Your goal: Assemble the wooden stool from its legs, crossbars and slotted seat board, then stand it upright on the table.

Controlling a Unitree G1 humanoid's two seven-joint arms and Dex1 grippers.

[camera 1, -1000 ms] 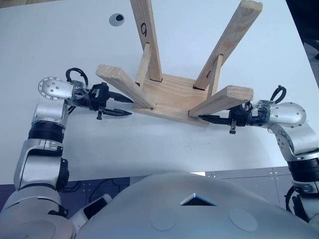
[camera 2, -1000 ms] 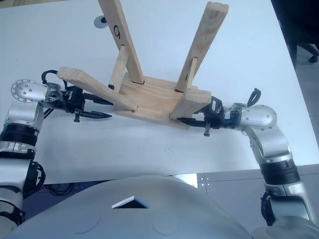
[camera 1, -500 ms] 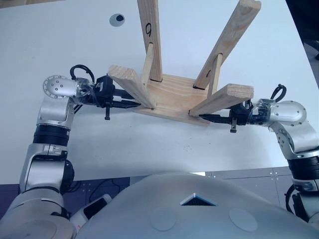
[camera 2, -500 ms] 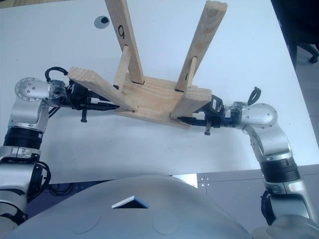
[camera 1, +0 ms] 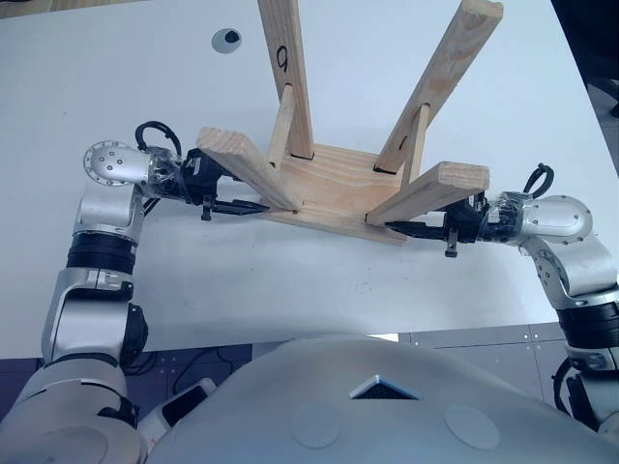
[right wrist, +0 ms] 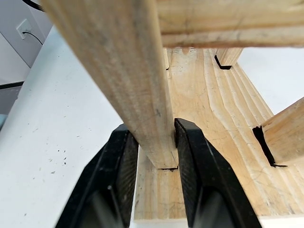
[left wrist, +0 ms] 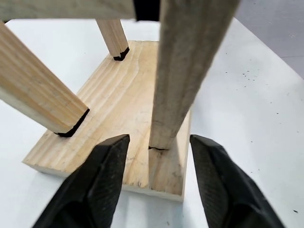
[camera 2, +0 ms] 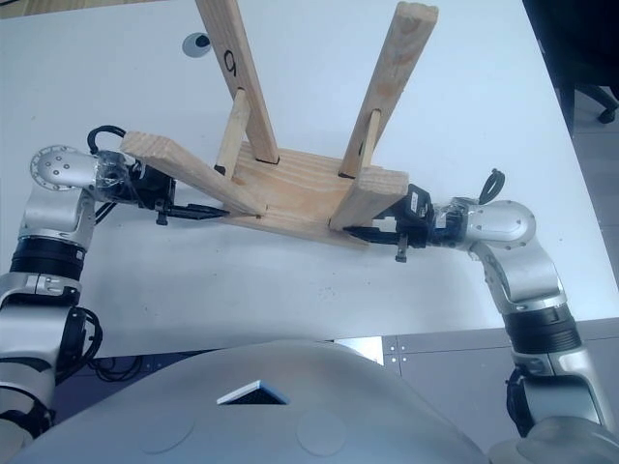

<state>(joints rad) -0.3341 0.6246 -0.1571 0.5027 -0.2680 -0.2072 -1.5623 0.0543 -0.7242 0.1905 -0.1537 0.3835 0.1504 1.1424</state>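
Note:
The wooden stool stands upside down on the white table [camera 1: 174, 280], seat board [camera 1: 334, 184] flat and legs pointing up. Crossbars [camera 1: 280, 124] join the legs in pairs. My left gripper [camera 1: 253, 199] is at the base of the near left leg [camera 1: 237, 159]. In the left wrist view it [left wrist: 159, 142] is open, a finger [left wrist: 102, 180] on each side of that leg with gaps. My right gripper [camera 1: 406, 229] is shut on the near right leg [camera 1: 430, 191] just above the board, and both pads [right wrist: 192, 156] press the wood in the right wrist view.
A round black grommet [camera 1: 226, 38] sits in the table at the far left. The table's front edge [camera 1: 290, 338] runs close under both arms. A dark chair [camera 2: 600, 97] stands past the table's right side.
My left gripper has moved right from open space beside the stool to straddle the near left leg's base. The right gripper has kept its hold and place.

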